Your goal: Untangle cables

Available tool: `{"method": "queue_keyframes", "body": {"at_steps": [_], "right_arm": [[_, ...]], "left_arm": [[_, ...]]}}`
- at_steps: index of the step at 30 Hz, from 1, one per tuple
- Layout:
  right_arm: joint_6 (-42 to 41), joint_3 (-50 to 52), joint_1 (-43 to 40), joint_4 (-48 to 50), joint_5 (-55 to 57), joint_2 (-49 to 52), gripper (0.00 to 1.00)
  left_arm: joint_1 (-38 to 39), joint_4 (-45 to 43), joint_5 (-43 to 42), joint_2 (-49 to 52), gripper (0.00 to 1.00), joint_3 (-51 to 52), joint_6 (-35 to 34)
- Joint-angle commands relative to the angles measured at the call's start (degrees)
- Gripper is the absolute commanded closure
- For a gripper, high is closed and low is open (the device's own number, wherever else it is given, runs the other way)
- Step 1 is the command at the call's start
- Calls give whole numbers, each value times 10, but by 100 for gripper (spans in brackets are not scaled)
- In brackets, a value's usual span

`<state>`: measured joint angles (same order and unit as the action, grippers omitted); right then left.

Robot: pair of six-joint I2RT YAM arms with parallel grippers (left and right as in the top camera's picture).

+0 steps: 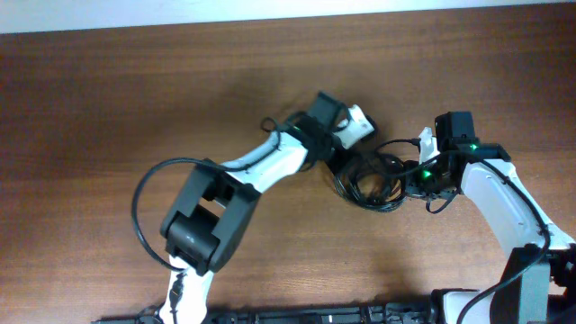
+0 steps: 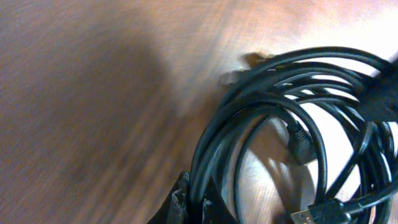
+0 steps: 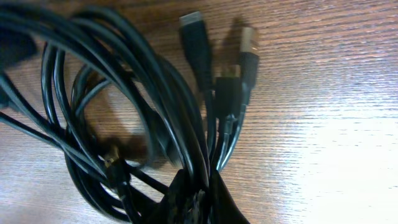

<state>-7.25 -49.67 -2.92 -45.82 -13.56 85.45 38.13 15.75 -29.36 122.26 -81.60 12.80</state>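
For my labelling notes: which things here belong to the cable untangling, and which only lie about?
Belong to the job: black cable bundle; its plugs; left hand and right hand, each closed on strands.
Only there: wooden table; left arm's own wire loop; dark rail at the near edge.

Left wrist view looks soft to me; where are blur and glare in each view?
Left wrist: table smeared at left, glare on wood behind the cables. Right wrist: plugs sharp, upper-left cables blurred, glare lower right. Overhead: sharp, evenly lit, soft shadows.
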Motion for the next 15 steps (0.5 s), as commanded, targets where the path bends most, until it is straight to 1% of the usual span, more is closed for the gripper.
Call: {"method": "queue_keyframes", "body": {"at_steps": [1, 2, 4, 5, 6, 8, 12, 13, 14, 15], "right_arm": [[3, 4, -1, -3, 3, 2, 96], [3, 4, -1, -3, 3, 2, 96], [3, 4, -1, -3, 3, 2, 96], [3, 4, -1, -3, 3, 2, 96], [3, 4, -1, -3, 3, 2, 96], [3, 4, -1, -3, 3, 2, 96], [3, 4, -1, -3, 3, 2, 96], [3, 4, -1, -3, 3, 2, 96], [3, 4, -1, -3, 3, 2, 96], [3, 4, -1, -3, 3, 2, 96]], "left_arm": [[-93, 17, 2, -64, 100, 1, -145], [-122, 29, -6, -72, 100, 1, -178], [-171, 39, -49, -78, 100, 1, -216], [-201, 41, -70, -78, 100, 1, -255], [-225, 49, -71, -78, 100, 1, -299], [-254, 57, -74, -78, 100, 1, -341], [-252, 93, -73, -78, 100, 1, -338], [-247, 99, -74, -78, 100, 1, -322], [-240, 101, -103, -78, 100, 1, -290], [-234, 99, -150, -78, 100, 1, -254]]}}
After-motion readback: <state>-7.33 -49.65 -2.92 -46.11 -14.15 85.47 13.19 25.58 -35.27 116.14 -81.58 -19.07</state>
